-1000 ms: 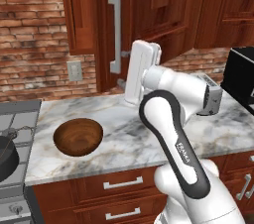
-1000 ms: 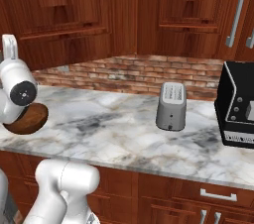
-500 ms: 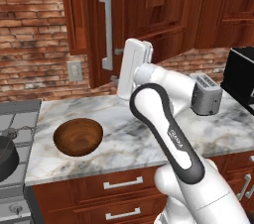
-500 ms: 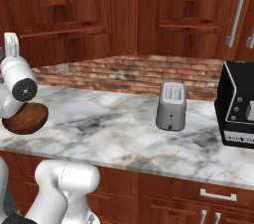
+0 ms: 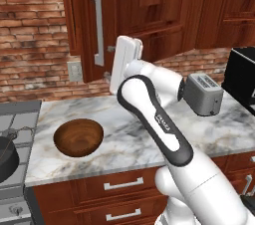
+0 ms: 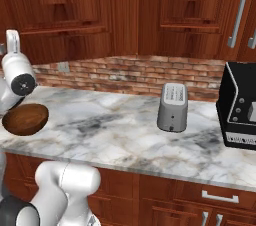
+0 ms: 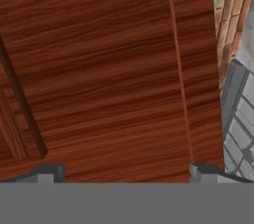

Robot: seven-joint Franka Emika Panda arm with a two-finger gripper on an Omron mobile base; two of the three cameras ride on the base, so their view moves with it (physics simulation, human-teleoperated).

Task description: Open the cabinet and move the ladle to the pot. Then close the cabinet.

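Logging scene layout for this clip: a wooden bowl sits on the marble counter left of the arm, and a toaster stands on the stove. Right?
Not quite. The wooden bowl does sit on the marble counter left of the arm, but the toaster stands on that counter too, not on the stove. The left base view shows it to the arm's right.

Marble table [image 5: 124, 144] w/ wooden bowl [image 5: 78, 137] near its left end, close to front edge, upright. Silver toaster [image 6: 172, 106] further right, mid-depth on table, well apart from bowl. Black appliance [image 6: 241, 106] at table's right end, just beyond toaster, not touching it. Brick backsplash [image 6: 130, 75] along back edge; wall outlet [image 5: 75, 70] on bricks above left-back corner. Stove [image 5: 15, 119] butts against table's left edge. Drawers [image 5: 123, 184] w/ short silver handles under front edge. Corner wall cupboards [image 6: 190, 10] above the backsplash.
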